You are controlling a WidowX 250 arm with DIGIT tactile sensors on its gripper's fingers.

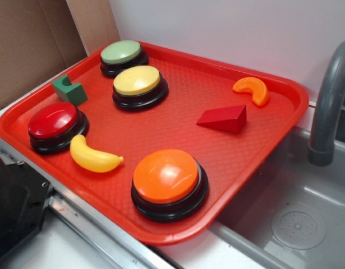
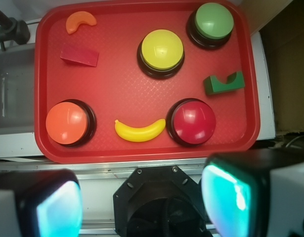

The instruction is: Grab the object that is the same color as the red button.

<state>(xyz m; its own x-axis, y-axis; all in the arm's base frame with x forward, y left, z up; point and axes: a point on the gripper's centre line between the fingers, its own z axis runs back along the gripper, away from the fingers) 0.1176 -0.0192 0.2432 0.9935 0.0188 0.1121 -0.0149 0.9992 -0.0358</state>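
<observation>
The tool [image 2: 142, 207] is wide open, high above the red tray [image 2: 122, 84]. Nothing is grabbed yet. It should move over the red wedge block [image 2: 80, 56], well away from the red button [image 2: 193, 121].

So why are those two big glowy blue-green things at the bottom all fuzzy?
In the wrist view they are the hand's own fingers, too close to the camera to be sharp; the tray beyond is crisp. In the exterior view nothing is that close, and the orange button just shows soft glare.

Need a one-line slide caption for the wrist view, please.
Open hand above a red tray: red wedge at the far corner, diagonally across from the red button.
</observation>
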